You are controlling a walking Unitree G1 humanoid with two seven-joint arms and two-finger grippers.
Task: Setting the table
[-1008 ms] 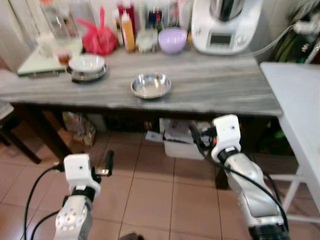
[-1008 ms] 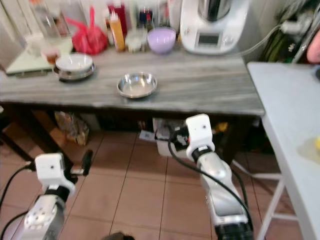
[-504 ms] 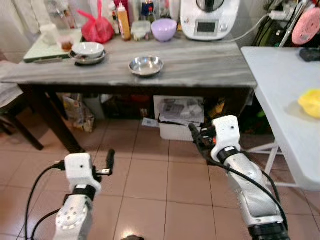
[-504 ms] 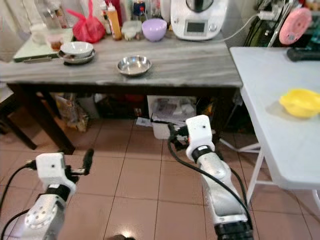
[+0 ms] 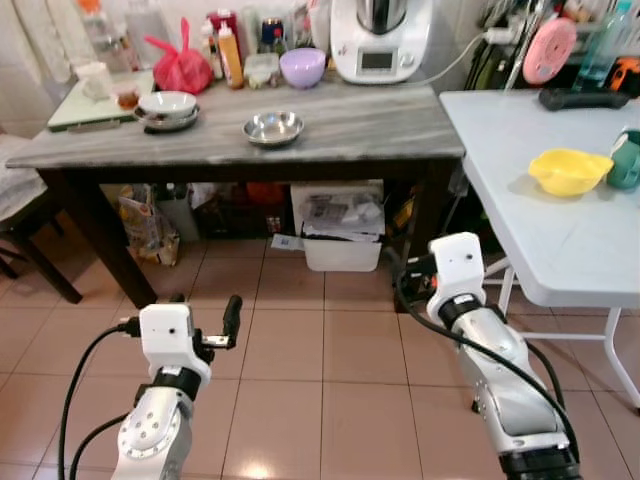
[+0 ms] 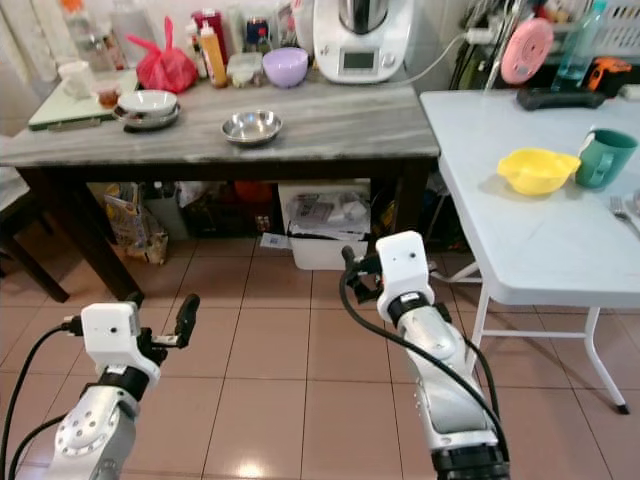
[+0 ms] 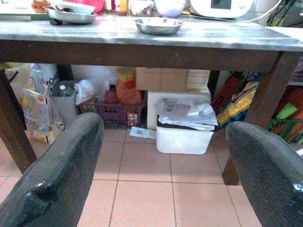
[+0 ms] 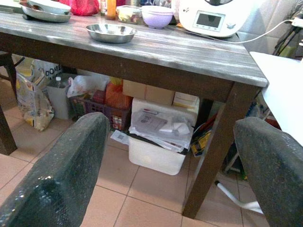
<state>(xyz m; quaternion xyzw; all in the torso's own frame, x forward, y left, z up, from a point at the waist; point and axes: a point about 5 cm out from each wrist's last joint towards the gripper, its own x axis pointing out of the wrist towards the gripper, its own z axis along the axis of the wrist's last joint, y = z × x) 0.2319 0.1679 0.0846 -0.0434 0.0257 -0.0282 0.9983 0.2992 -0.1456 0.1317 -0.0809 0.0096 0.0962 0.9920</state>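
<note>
Near field: left gripper (image 5: pixel 232 318) at 7 o'clock and right gripper (image 6: pixel 347 268) at 5 o'clock, both over the tile floor (image 5: pixel 300 370) at just above table-top height, both spread wide and empty, per the wrist views, where the left fingers (image 7: pixel 57 179) and right fingers (image 8: pixel 52 179) frame bare gaps. Mid field, 12 o'clock: grey table (image 5: pixel 350 125) with a steel bowl (image 5: pixel 273 127) near its front edge, stacked dishes (image 5: pixel 166 108) at 11 o'clock, purple bowl (image 5: pixel 302 66), red bag (image 5: pixel 180 70) and a white appliance (image 5: pixel 375 40) along the back. Under it, a white bin (image 5: pixel 342 250) and clutter. At 2 o'clock: white table (image 6: pixel 520 230), apparently the one being set, carrying a yellow bowl (image 6: pixel 538 170), green mug (image 6: pixel 603 157) and a fork (image 6: pixel 622 210) at the edge of frame. Risks, as judgement: robot stands well clear of both tables, so any pick needs a walk-in; lowering the arms early could clip the grey table's edge or leg (image 8: pixel 213 151). Steel bowl is shallow and slick, so a two-finger rim pinch could slip. The white table looks like a light folding type, and a bump could shift the setting. Versus 1.0 s ago: the view has pulled back and swung right, bringing the white table's dishes into frame; the blur is gone. Both grippers hold the same pose.
</note>
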